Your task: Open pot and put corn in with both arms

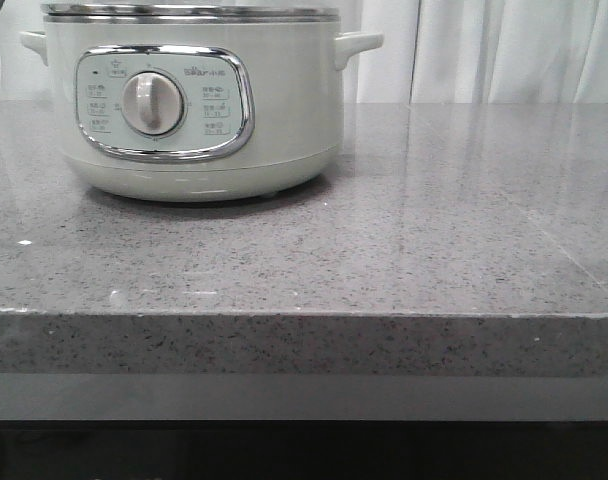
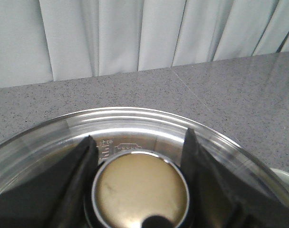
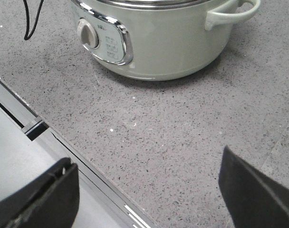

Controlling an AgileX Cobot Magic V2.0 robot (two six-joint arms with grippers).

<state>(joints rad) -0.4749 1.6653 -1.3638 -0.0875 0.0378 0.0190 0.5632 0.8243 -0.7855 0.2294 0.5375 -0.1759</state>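
The pot [image 1: 199, 100] stands at the back left of the grey stone table; its dial [image 1: 152, 103] faces me. It also shows in the right wrist view [image 3: 168, 42]. A glass lid [image 2: 135, 126] with a steel rim covers it. My left gripper [image 2: 139, 138] is over the lid, with a finger tight against each side of the round gold lid knob [image 2: 140, 190]. My right gripper [image 3: 144, 164] is open and empty, above the table's front edge. The corn is not in view. Neither gripper shows in the front view.
White curtains [image 1: 504, 50] hang behind the table. A dark cable [image 3: 33, 19] hangs beside the pot. The table's front edge [image 1: 304, 315] runs across the front view, with a grey ledge [image 3: 21, 161] below it.
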